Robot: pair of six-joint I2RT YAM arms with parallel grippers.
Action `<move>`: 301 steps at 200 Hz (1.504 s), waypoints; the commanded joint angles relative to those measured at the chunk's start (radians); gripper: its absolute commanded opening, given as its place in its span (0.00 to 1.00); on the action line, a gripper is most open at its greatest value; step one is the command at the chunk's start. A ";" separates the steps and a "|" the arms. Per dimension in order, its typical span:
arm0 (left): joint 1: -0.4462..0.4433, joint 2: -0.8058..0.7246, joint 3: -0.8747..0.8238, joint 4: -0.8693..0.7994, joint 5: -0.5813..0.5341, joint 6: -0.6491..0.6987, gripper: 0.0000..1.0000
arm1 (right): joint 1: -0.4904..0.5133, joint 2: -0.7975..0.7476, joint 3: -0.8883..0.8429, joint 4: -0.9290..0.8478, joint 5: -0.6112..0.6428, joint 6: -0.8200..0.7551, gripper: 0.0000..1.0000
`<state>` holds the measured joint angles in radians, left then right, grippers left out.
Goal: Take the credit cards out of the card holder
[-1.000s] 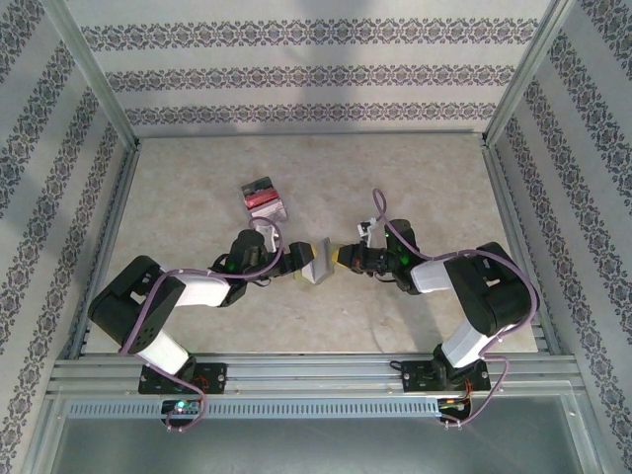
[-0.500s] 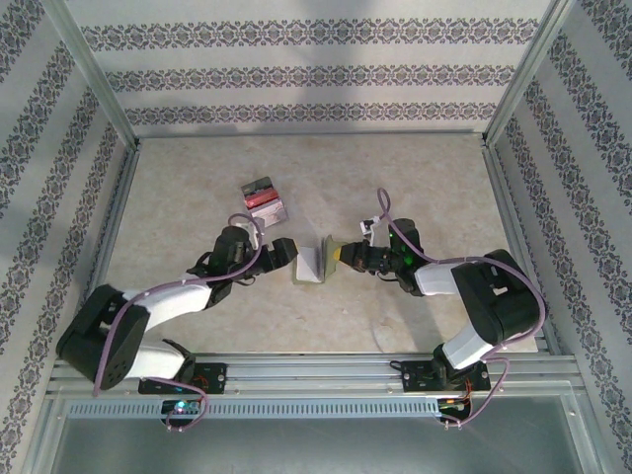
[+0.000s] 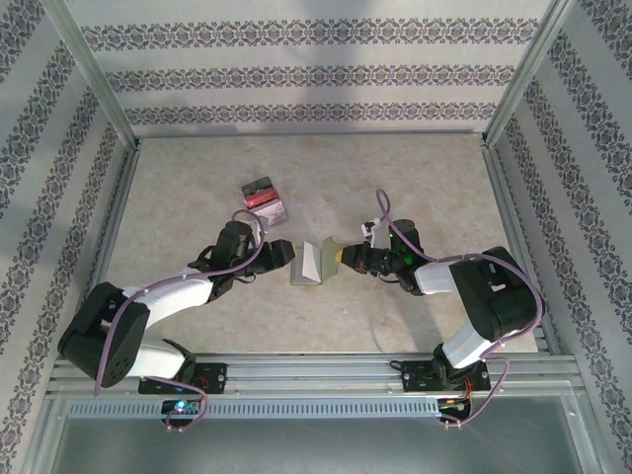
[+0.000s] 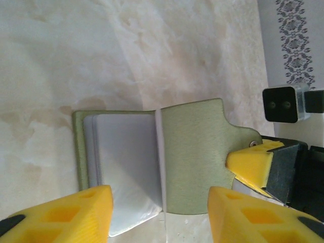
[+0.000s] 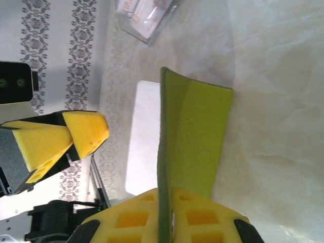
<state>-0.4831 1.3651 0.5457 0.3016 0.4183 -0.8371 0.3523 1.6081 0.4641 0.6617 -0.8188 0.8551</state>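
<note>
Concerns the card holder point(image 3: 314, 262): lies opened in the middle of the bench point(image 3: 197, 168), between the two arms, olive cover raised on the right, a pale sleeve lifted and tilted on the left. Looks light and thin, with a limp, bendable cover and slick translucent pockets; likely to slide or fold if tugged without a counter-hold. Best held by a cover edge or the tab, as with the right claw point(image 3: 343, 259), pressed together on the raised flap at its tab end. Best to pinch any card by an exposed short edge at a sleeve mouth, never by the sleeve itself. Left claw point(image 4: 159, 212) with pads apart, straddling the near edge of the holder, touching nothing as far as can be told. Several credit cards point(image 3: 264, 197) already out, far and left of the holder, well apart from it. Hard to judge the remaining contents: milky white sleeves, possibly empty, inner layers hidden behind the front one, near edge cut off by the yellow pads
</note>
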 commanded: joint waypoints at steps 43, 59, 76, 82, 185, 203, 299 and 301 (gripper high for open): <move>-0.013 0.116 0.060 -0.003 0.055 -0.012 0.41 | -0.016 0.023 0.039 -0.307 0.122 -0.202 0.00; -0.014 0.148 0.069 0.011 0.062 -0.015 0.37 | -0.016 0.020 0.045 -0.338 0.142 -0.218 0.00; -0.015 0.184 0.084 0.019 0.068 -0.019 0.35 | -0.016 0.018 0.057 -0.385 0.173 -0.240 0.00; -0.016 0.197 0.088 0.022 0.070 -0.021 0.33 | -0.015 0.018 0.062 -0.405 0.183 -0.249 0.00; -0.018 0.255 0.131 -0.044 0.062 -0.008 0.29 | -0.016 0.016 0.076 -0.436 0.193 -0.265 0.00; -0.023 0.276 0.144 -0.047 0.071 -0.007 0.29 | -0.016 0.016 0.079 -0.436 0.191 -0.261 0.00; -0.042 0.295 0.169 -0.113 0.039 0.016 0.29 | -0.017 0.012 0.080 -0.439 0.191 -0.264 0.00; -0.043 0.292 0.169 -0.115 0.038 0.018 0.29 | -0.016 0.012 0.078 -0.439 0.191 -0.264 0.00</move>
<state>-0.5137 1.6802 0.7010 0.2562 0.4736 -0.8433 0.3317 1.6135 0.5285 0.2497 -0.6426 0.6170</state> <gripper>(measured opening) 0.289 0.046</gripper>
